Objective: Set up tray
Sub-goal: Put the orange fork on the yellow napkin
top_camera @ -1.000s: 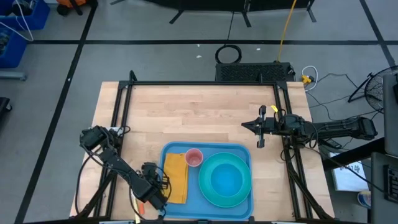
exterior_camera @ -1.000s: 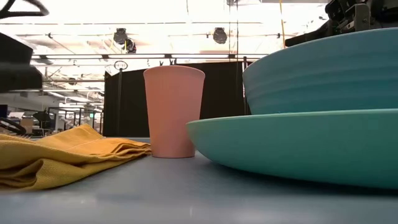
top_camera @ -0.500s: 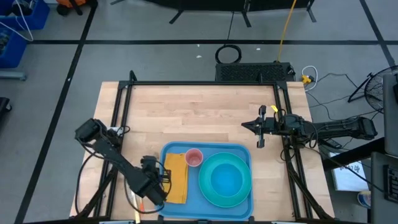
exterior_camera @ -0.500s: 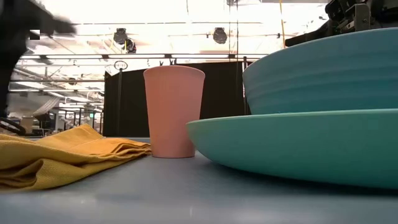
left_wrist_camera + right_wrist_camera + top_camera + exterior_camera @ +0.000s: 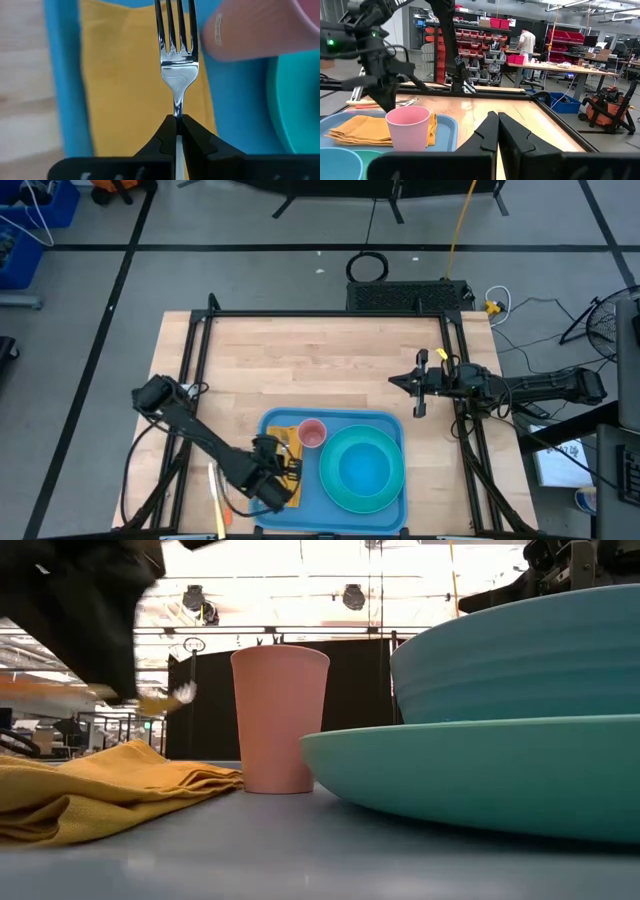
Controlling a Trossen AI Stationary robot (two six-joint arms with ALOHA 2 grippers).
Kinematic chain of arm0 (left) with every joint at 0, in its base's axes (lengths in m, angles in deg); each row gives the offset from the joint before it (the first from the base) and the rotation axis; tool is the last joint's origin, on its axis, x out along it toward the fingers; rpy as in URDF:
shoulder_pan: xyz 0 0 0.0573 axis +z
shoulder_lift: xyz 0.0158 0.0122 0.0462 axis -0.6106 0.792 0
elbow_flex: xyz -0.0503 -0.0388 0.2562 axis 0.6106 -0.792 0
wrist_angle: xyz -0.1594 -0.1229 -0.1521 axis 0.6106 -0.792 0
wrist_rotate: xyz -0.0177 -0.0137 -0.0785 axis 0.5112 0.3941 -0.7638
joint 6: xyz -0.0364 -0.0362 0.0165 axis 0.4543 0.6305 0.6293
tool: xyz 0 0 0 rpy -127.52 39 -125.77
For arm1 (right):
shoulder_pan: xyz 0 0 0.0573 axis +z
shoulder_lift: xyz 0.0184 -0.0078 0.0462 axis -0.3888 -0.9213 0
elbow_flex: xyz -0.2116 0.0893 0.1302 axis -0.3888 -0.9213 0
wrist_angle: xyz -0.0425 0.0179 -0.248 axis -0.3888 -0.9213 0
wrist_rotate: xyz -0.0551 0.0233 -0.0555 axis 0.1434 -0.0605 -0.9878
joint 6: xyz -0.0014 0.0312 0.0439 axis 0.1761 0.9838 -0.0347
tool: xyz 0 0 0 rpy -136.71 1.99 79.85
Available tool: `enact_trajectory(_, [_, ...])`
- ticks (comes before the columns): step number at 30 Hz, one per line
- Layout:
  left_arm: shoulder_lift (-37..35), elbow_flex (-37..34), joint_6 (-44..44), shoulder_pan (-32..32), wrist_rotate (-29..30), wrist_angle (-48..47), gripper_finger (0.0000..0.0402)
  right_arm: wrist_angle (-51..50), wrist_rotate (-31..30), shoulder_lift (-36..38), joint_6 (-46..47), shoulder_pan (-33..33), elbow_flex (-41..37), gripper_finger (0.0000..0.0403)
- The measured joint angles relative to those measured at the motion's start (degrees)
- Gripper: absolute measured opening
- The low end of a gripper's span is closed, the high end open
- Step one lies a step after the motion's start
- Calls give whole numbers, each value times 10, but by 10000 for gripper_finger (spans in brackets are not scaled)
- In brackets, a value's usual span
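Since a second earlier, we noted the left gripper point(image 5: 178, 120) had carried a fork point(image 5: 176, 55), pinched by its handle, over the napkin point(image 5: 135, 80) on the tray point(image 5: 392, 425). Rigid, slippery; the right gripper point(image 5: 497, 120), pressed together, waited apart.

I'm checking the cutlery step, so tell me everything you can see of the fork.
The fork is shiny silver metal with four tines and a narrow neck. The left gripper is shut on its handle just below the neck, and a strip of the handle shows between the fingers. It hangs above the folded yellow napkin on the blue tray, tines pointing away from the gripper, beside the pink cup. It does not touch the napkin.
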Motion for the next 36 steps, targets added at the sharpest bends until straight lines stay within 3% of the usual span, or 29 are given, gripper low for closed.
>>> enact_trajectory(10, [40, 0, -100, 51, -12, 69, 12, -21, 0, 0, 0, 0, 0, 0])
enact_trajectory(30, [87, 2, -53, 32, -28, 92, 13, -32, 0, 0, 15, 0, 0, 0])
enact_trajectory(36, [82, 0, -68, 33, -32, 76, 80, -33, 0, 0, 15, 0, 0, 0])
